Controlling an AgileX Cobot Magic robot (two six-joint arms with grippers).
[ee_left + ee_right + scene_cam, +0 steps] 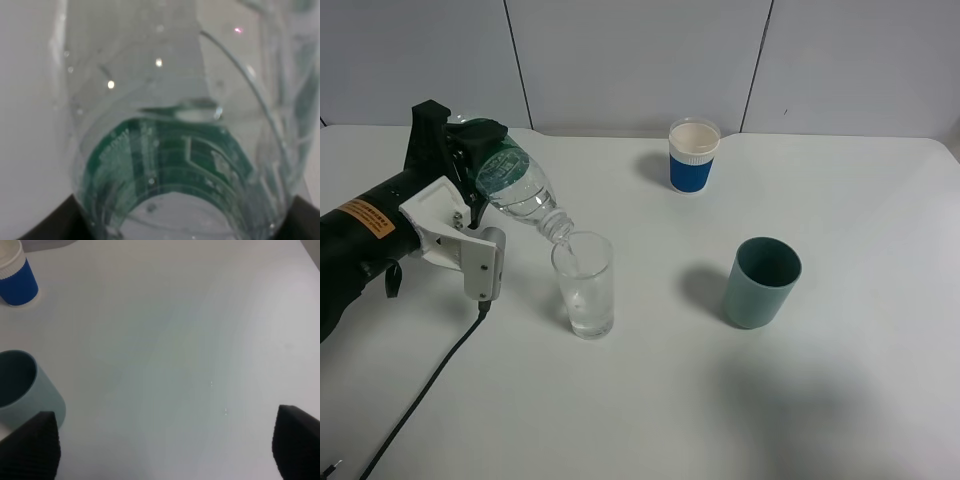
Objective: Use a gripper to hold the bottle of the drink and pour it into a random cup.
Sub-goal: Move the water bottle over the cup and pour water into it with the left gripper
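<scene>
Your left gripper point(470, 160) is clamping the bottle point(515, 185) (neck tipping toward five o'clock) over the clear glass point(586, 292); your right gripper point(163, 442) is hanging with jaws apart.

Neck of bottle point(515, 180) over glass point(588, 290)

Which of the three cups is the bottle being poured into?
The clear glass, directly under the mouth of the tilted bottle; the teal cup and blue cup stand apart, farther right.
</scene>
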